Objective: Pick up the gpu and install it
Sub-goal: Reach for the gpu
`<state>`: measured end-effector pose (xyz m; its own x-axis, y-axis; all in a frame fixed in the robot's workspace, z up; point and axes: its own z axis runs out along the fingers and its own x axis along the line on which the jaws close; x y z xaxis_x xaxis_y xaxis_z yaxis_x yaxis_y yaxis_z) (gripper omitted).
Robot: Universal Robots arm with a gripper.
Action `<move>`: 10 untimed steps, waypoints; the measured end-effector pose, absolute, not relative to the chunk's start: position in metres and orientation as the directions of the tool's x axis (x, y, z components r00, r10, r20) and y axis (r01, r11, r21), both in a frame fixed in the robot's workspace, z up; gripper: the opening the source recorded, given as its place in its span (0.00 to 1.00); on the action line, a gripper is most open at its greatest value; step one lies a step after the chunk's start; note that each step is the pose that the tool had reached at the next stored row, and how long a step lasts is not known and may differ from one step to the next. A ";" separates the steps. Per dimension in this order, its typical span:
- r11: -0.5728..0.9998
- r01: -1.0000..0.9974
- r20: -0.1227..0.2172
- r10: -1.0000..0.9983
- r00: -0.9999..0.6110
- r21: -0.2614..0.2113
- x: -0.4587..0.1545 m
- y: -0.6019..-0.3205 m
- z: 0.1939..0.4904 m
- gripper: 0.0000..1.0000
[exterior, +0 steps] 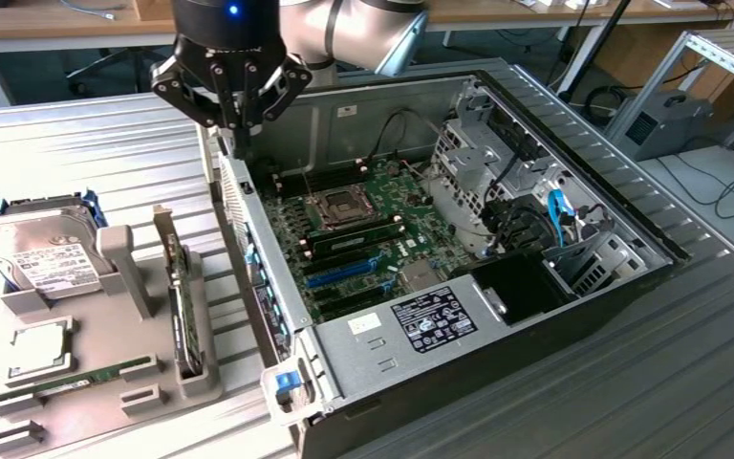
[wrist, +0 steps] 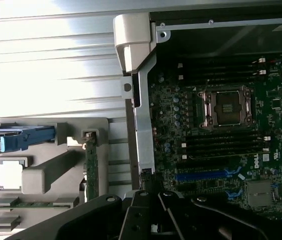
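Note:
The gpu [exterior: 183, 308] stands on edge in a slot of the grey holder [exterior: 112, 287] at the exterior view's left, its silver bracket at the far end. In the wrist view the gpu [wrist: 91, 171] is a thin green edge in the grey holder [wrist: 51, 170]. My gripper [exterior: 233, 129] hangs above the rear wall of the open computer case [exterior: 265, 287], well away from the card. Its fingers converge with nothing between them. In the wrist view my gripper's dark linkages [wrist: 153, 197] lie over the case edge. The blue expansion slots [exterior: 341, 273] on the motherboard [wrist: 220, 150] are free.
In the holder there are also a silver hard drive [exterior: 42, 256] in a blue bracket, a processor [exterior: 41, 350] and a green memory stick [exterior: 76, 384]. Cables and drive cages [exterior: 533, 210] crowd the case's far side. Ribbed metal table [exterior: 87, 153] surrounds everything.

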<state>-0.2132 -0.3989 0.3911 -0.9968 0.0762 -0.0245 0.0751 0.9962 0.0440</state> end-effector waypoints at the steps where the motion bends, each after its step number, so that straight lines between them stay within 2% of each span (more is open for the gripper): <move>1: 0.996 0.075 -0.024 0.076 -0.997 0.044 -0.214 -0.399 0.391 0.11; 10: 0.996 0.075 -0.024 0.076 -0.997 0.044 -0.216 -0.399 0.391 0.11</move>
